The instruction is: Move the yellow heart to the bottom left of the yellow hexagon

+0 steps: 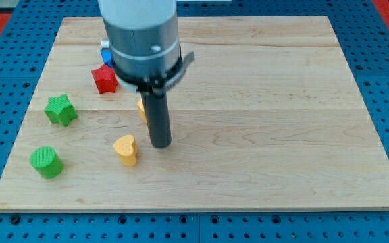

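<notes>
Resting on the wooden board [262,101] at centre frame, my tip [161,144] touches no block. Just to its lower left, slightly apart, lies the yellow heart [125,150]. Behind the rod, a yellow block [141,108] peeks out, mostly hidden, its shape unclear.

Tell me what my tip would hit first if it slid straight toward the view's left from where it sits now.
Most likely the yellow heart: my tip sits just to its right, roughly level with it. Depth is hard to judge, so it might only graze the heart's upper edge. The yellow hexagon is mostly hidden behind the rod, farther up.
</notes>
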Robot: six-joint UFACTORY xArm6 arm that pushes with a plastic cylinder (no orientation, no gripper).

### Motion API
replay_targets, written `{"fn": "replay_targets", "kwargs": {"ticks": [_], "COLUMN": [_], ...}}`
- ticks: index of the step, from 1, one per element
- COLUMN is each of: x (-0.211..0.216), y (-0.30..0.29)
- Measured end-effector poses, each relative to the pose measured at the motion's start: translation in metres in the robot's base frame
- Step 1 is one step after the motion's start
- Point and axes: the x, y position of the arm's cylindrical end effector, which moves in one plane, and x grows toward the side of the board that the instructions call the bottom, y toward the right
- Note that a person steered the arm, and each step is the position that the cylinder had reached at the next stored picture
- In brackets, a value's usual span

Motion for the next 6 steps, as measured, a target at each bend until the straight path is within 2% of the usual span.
{"fn": "replay_targets", "kwargs": {"ticks": [1,2,4,6], "x": [0.040,0.057,0.012,0.004], "y": [-0.031,-0.076,-0.056,-0.102]}}
